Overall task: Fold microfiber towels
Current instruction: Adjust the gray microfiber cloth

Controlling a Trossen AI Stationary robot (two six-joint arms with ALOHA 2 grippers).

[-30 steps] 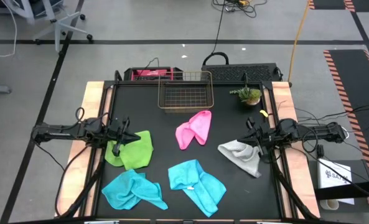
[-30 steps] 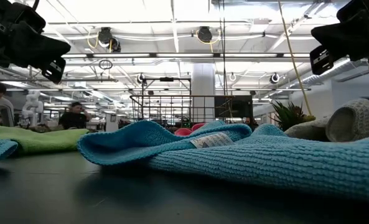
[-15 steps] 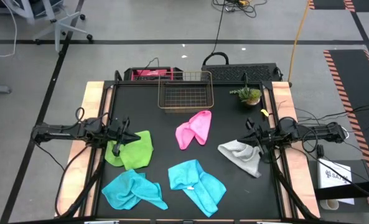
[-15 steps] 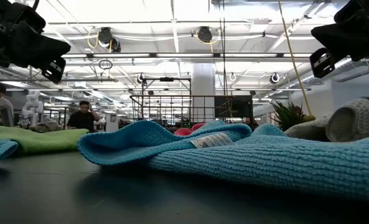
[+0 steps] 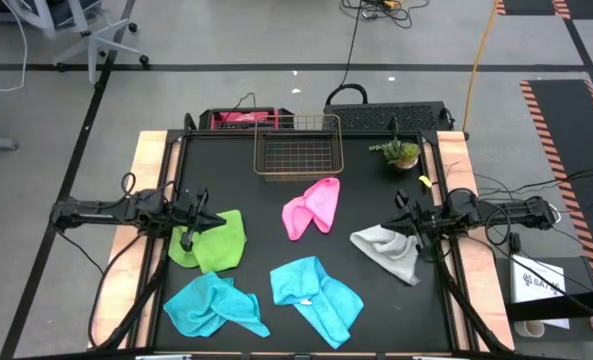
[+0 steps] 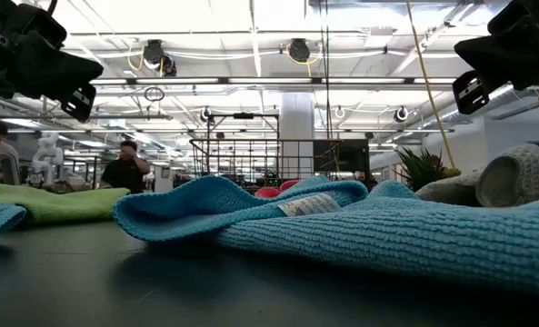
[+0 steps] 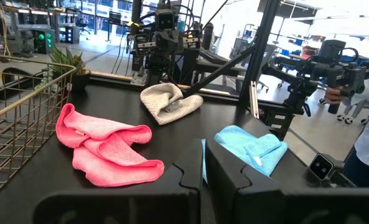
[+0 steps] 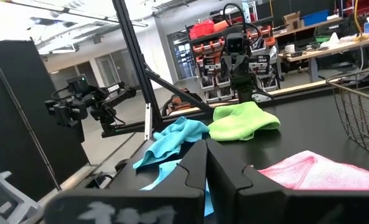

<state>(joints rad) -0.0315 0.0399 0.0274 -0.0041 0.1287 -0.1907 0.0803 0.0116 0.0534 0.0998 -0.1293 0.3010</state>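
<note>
Five crumpled towels lie on the black desk [image 5: 266, 205], none folded. Taking desk centre as dial in the high view: pink towel [image 5: 312, 207] just off centre toward 1 o'clock; lime green towel [image 5: 214, 240] at 9 o'clock; light grey towel [image 5: 388, 249] at 3 o'clock; first turquoise towel [image 5: 211, 305] at 7 o'clock; second turquoise towel [image 5: 316, 295] at 6 o'clock, white label showing. Towels lie apart from one another, except the lime green and first turquoise ones, which touch. Copper wire basket [image 5: 298, 146] sits at 12 o'clock at the far edge; small potted plant [image 5: 400, 152] at 2 o'clock. Left pincer [image 5: 198, 223] hangs over the edge of the lime green towel, fingers clenched together, nothing between them. Right pincer [image 5: 408, 222] hangs over the edge of the light grey towel, likewise clenched and empty. Low view: both pincers sit well above the desk surface. People visible in the room behind the desk.
</note>
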